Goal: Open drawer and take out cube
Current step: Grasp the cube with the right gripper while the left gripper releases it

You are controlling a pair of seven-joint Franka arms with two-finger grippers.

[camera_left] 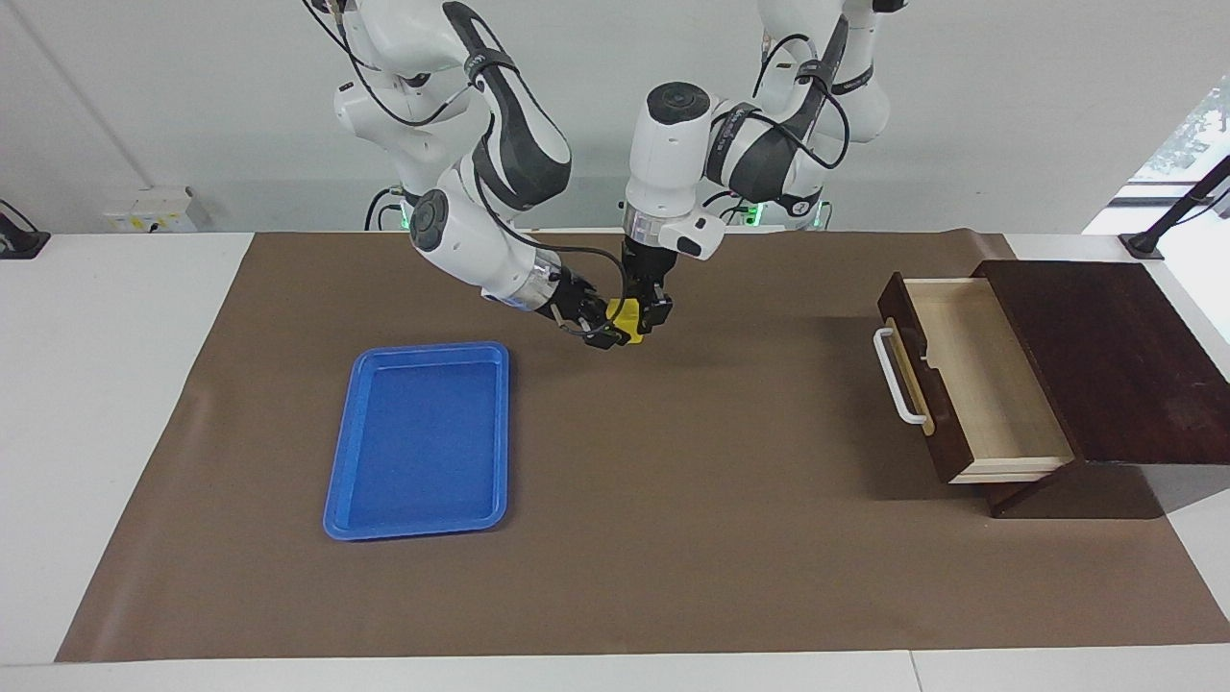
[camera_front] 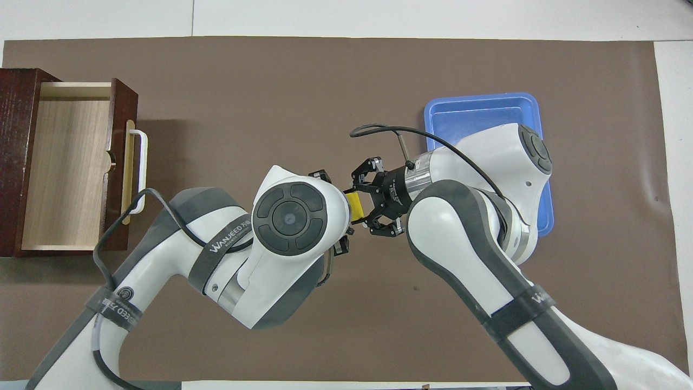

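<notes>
1. The small bright yellow cube [camera_left: 627,318] hangs in the air over the brown mat [camera_left: 673,538] on the worktop, between the blue plastic tray [camera_left: 423,440] and the open dark wooden drawer [camera_left: 971,380], which is empty.
2. It looks light, rigid and smooth; flat opposite faces suit a pinch.
3. The left gripper [camera_left: 655,313] grips it from above; the right gripper [camera_left: 598,325] grips it too, from the side.
4. Contact faces are hidden; overhead, the left wrist covers most of it.

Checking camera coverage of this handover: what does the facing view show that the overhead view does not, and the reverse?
Only the facing view shows the left gripper coming straight down at the cube; the overhead view hides it under the left arm's wrist. Only the overhead view shows the right gripper with fingers closed on either side of the cube. Both show the cube up in the air between the grippers over the mat, the drawer pulled open with nothing in it, and the blue tray holding nothing.
</notes>
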